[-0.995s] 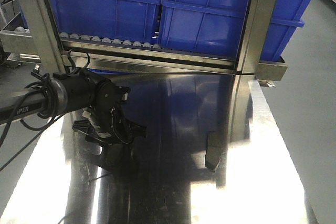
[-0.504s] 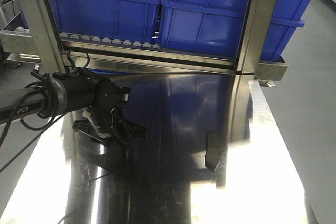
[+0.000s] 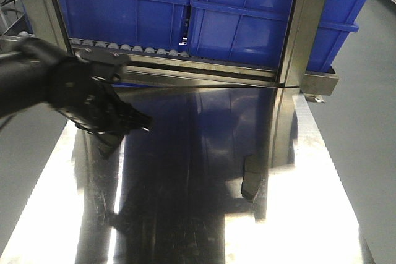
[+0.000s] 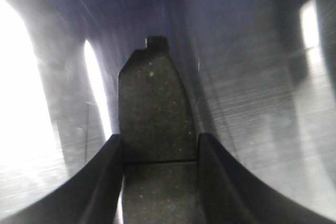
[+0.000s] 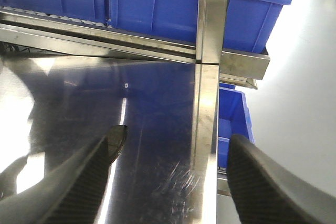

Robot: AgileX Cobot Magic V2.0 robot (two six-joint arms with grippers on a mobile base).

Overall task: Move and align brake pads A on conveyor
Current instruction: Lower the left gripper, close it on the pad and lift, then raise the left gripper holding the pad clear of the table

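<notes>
In the left wrist view my left gripper [image 4: 160,145] is shut on a brake pad [image 4: 152,103], dark grey with a thin centre groove, held well above the shiny steel table [image 4: 252,87]. In the front view the left gripper [image 3: 127,122] is a dark blur at the left, raised off the table. A second brake pad [image 3: 249,177] lies on the steel table [image 3: 185,214] right of centre, near the upright post. My right gripper [image 5: 177,137] is open and empty above the table's right side.
Blue bins [image 3: 247,23] stand on a roller rack [image 3: 130,49] behind the table. A steel upright post [image 3: 300,41] rises at the back right. Another blue bin [image 5: 233,116] sits below the table's right edge, with grey floor [image 3: 365,128] beyond.
My left gripper was down on the table at the left; now it has lifted up, blurred by motion. The pad near the post has not moved.
</notes>
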